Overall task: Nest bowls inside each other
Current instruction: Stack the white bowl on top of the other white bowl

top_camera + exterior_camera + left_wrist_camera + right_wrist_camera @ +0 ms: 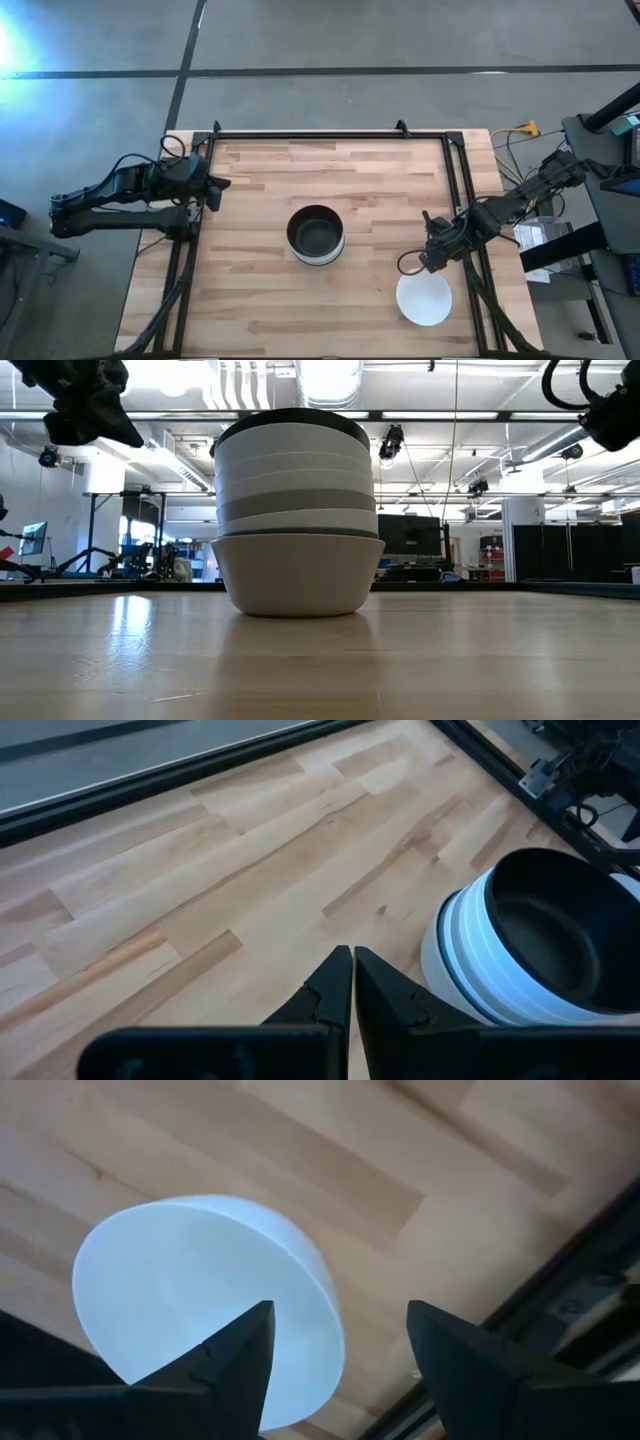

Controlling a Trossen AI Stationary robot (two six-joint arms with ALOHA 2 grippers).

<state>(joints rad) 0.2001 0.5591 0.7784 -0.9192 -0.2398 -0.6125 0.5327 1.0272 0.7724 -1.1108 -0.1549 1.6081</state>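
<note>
Butcher-block bench [260, 190] inside a black frame, grey shop floor around it, open lab with ceiling lights behind in the low view. Biggest item: the stack of bowls [316, 236] at bench centre, already nested, white bowl at the bottom, white and grey bands above, a dark bowl on top with its inside showing from above. Stack sits upright and level in the low view, no visible lean. One loose white bowl [424, 298] sits alone near the right front corner of the bench, well apart from the stack, mouth up. Right gripper [340, 1355] hovers just above and beside that bowl, fingers partly open, nothing between them; the wrist view has the near rim of the bowl lining up with the gap. Left gripper [353, 982] is parked at the left bench edge, fingers clenched together on nothing, pointing toward the stack. Handling guess: bowls look rigid, smooth and glossy, likely ceramic or hard plastic, so slippery and possibly chip-prone. Walls are too wide to span, so pinch the rim, one finger inside, one outside, and grip firm. Expect the bowl to hang tilted from a one-sided rim pinch; level it before lowering into the dark top bowl. Drop gently, since the tall stack could shift if bumped sideways.
</note>
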